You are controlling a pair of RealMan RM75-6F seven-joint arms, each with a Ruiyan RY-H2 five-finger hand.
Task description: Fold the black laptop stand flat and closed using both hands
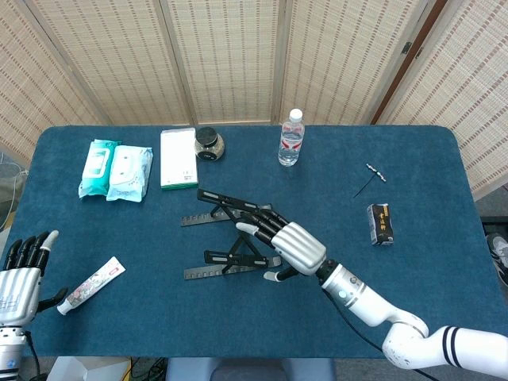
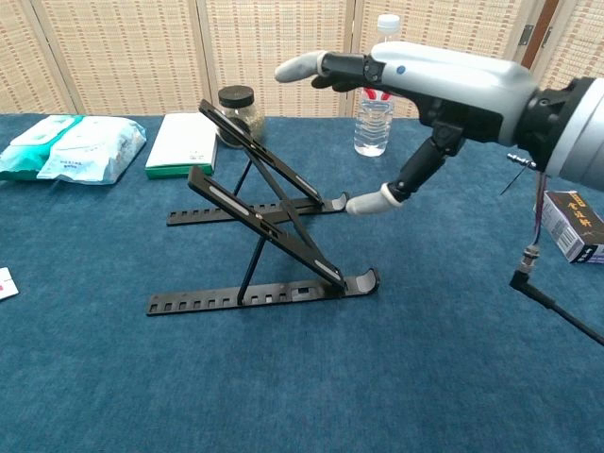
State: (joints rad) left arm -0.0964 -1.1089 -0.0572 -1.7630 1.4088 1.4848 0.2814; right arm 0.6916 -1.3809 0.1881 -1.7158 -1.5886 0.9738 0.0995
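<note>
Hovering open and empty over the raised laptop stand [image 2: 260, 222], the right hand [image 1: 284, 242] risks skidding it mid-table; the left hand [image 1: 20, 274], also open and empty, is well apart at the near left edge.

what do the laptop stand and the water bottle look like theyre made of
The laptop stand looks like thin metal or hard plastic with a matte black finish: flat rigid bars with punched slots, no shine. The pictures cannot settle which. The water bottle looks like clear thin plastic, see-through body with a white cap and a printed red and white label.
</note>
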